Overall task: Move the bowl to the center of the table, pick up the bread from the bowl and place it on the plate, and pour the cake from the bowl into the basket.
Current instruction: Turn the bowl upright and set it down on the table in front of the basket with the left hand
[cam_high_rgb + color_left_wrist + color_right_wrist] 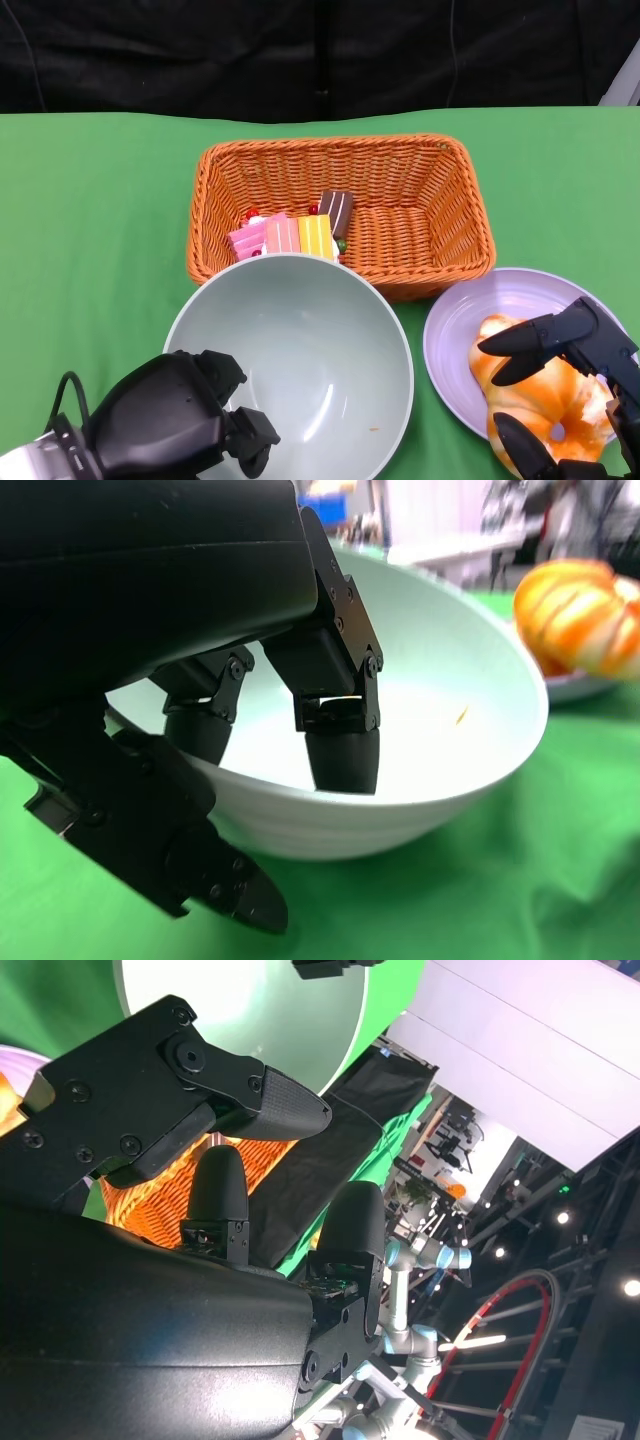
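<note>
The pale green bowl (pixel 300 350) stands empty on the green table, just in front of the orange wicker basket (pixel 420 180). Several cake pieces (pixel 290 232) lie inside the basket. The orange bread (pixel 545 400) sits on the lilac plate (pixel 460 320) at the right. My left hand (pixel 175 420) grips the bowl's near-left rim, with its fingers (pixel 340 750) inside the bowl (pixel 450 750) and the thumb outside under the wall. My right hand (pixel 575 390) hovers over the bread, fingers spread apart and holding nothing.
A black curtain hangs behind the table's far edge. Basket, bowl and plate stand close together, the bowl's rim almost touching the basket's front wall. Bare green cloth (pixel 90 220) stretches to the left of the basket.
</note>
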Motion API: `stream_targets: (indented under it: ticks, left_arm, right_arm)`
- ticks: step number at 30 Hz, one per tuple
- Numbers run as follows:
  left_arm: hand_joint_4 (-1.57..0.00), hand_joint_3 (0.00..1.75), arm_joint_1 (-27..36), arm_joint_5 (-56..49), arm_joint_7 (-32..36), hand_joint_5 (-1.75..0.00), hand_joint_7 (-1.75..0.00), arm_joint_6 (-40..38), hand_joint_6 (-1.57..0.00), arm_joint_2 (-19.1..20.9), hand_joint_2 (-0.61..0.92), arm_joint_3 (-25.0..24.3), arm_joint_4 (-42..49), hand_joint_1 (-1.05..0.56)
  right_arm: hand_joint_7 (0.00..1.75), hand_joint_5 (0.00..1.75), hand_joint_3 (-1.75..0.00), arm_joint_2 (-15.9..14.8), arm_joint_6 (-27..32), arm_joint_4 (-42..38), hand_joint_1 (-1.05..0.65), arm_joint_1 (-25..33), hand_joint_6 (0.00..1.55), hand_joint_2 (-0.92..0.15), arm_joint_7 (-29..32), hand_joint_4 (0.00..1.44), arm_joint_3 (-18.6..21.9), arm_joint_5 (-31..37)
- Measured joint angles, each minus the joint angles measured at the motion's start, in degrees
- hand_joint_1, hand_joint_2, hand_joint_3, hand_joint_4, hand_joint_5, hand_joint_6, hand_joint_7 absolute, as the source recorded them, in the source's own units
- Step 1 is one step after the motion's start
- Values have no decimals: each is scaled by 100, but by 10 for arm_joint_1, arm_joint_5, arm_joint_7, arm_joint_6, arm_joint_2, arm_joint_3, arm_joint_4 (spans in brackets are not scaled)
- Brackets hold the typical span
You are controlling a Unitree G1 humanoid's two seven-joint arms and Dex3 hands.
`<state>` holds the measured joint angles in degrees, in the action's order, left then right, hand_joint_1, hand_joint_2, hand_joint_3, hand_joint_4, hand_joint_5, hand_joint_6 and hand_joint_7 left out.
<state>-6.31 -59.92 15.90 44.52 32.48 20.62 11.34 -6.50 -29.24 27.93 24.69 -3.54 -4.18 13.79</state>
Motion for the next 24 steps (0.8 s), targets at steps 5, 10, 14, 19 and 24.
stream_targets:
  ticks: [5,10,14,19,24]
  left_arm:
    - [-58,5,21,33,-154,-56,-1,-77,-69,13,92,9,-74,-37]
    - [-64,13,29,37,-176,-67,-5,-112,-80,11,92,10,-95,-28]
    - [-60,12,8,14,-123,-117,-24,-116,-94,-2,92,24,-60,-25]
    - [-51,23,-47,-38,-16,-140,-86,-140,-63,-26,92,57,28,-27]
    - [-51,26,-76,-51,6,-126,-67,-174,-66,-47,92,79,72,-28]
  right_arm:
    - [141,150,-114,-1,-3,4,-32,-1,13,-43,-1,36,-5,-1]
    - [140,150,-107,-5,-5,10,-33,-2,16,-48,-8,36,-10,0]
    - [137,148,-104,-6,-3,16,-35,-6,18,-49,-12,41,-13,-2]
    - [136,149,-101,-5,-1,20,-38,-8,19,-52,-13,41,-18,-3]
    - [137,150,-101,-5,2,22,-38,-8,18,-53,-13,40,-17,-3]
